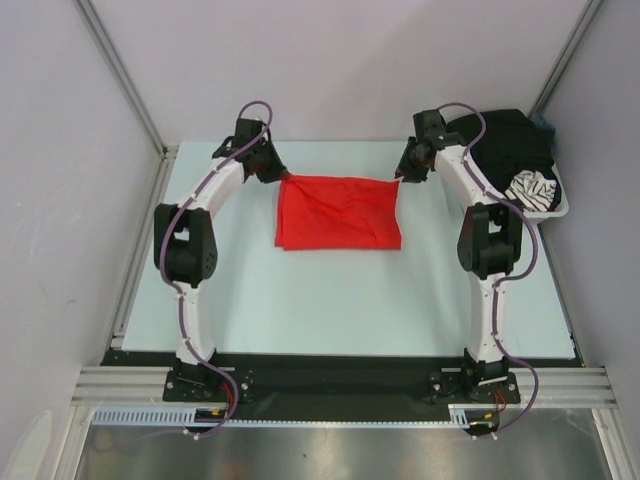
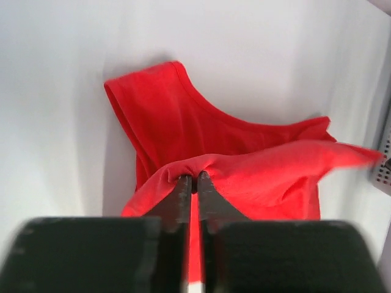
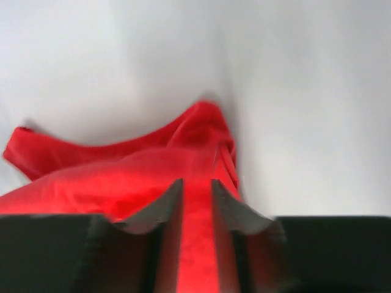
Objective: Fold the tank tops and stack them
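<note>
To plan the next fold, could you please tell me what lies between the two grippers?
Only the red tank top, its far edge running from the left gripper to the right gripper; the top external view shows this.

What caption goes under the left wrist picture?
Left fingers pinching a fold of the red tank top over the table.

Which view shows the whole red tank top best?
Top external: only there is the red tank top seen whole, spanning from the left gripper to the right gripper. The left wrist view shows its neckline, a strap and the pinched edge; the right wrist view a blurred neckline and straps.
</note>
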